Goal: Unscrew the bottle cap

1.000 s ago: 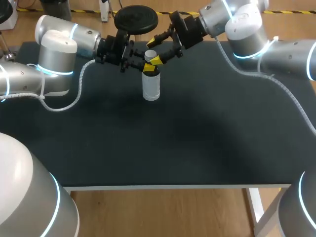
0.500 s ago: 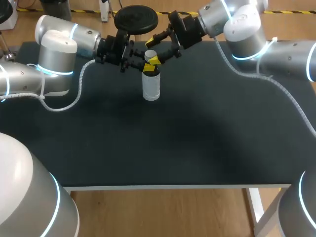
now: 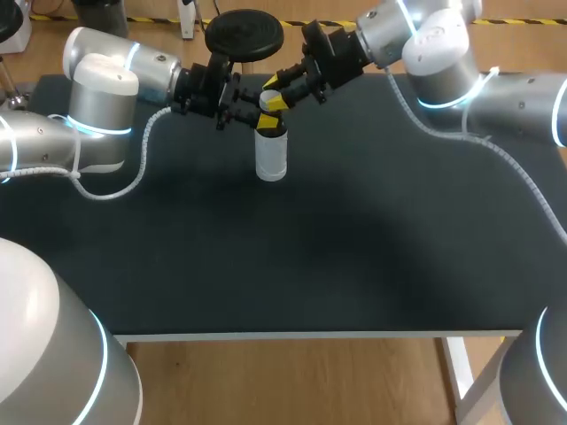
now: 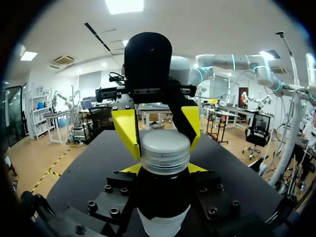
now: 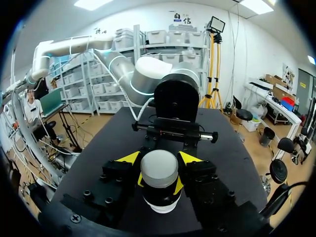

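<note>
A black bottle [image 3: 271, 158] with a white lower part stands upright on the black table [image 3: 354, 257] near its back edge. My left gripper [image 3: 266, 121] comes in from the left and is shut on the bottle's upper part, just below the cap. In the left wrist view the bottle [image 4: 163, 224] rises between its fingers. The white ribbed cap [image 4: 165, 150] is on top. My right gripper [image 3: 275, 92] reaches in from the right, and its yellow fingertips [image 4: 126, 129] press the cap from both sides. In the right wrist view the cap [image 5: 159, 168] sits between the right gripper's [image 5: 159, 159] tips.
Grey cables from both arms hang above the table, one at the left [image 3: 133, 173] and one at the right [image 3: 505, 168]. The wide dark surface in front of the bottle reaches to the table's front edge [image 3: 319, 335].
The right gripper's fingers, spread wide beside the cap a second ago, have come together onto it. The left gripper and the bottle have not moved.
</note>
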Controlling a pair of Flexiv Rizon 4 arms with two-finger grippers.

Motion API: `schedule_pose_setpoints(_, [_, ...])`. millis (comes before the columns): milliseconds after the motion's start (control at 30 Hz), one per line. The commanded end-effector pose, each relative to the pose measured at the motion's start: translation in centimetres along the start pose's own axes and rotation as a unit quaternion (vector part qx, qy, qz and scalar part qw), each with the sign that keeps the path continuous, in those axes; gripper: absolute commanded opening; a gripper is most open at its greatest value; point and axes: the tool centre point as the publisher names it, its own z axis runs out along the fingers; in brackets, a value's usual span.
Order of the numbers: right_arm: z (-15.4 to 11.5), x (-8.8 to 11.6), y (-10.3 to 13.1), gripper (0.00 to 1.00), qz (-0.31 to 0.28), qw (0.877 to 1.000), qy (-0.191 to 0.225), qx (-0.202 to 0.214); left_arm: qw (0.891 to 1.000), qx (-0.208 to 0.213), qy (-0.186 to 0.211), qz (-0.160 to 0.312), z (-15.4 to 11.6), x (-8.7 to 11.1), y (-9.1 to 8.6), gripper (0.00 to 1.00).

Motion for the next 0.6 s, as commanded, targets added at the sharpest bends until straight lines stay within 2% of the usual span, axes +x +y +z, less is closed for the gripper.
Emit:
schedule_pose_setpoints(33, [-0.1,-0.4,-0.1,0.0,-0.004,1.0,0.014,0.002,1.0,0.001,0.001,0.0,-0.1,-0.2,0.0,0.0])
schedule_pose_setpoints(133, [-0.2,-0.7,-0.3,0.0,-0.012,1.0,0.029,0.003,1.0,0.001,0.001,0.0,-0.1,-0.2,0.0,0.0])
schedule_pose_setpoints(300, [-0.1,-1.3,-0.2,0.0,-0.042,0.996,0.077,0.01,1.0,0.001,0.001,0.0,-0.1,-0.2,0.0,0.0])
schedule_pose_setpoints(467, [-0.1,-1.6,0.2,0.0,-0.1,0.985,0.142,0.003,1.0,0.001,0.001,0.0,-0.1,-0.2,0.0,0.0])
schedule_pose_setpoints(600, [0.0,-1.8,0.6,0.0,-0.141,0.969,0.2,0.009,1.0,0.001,0.001,0.0,-0.1,-0.2,0.0,0.0])
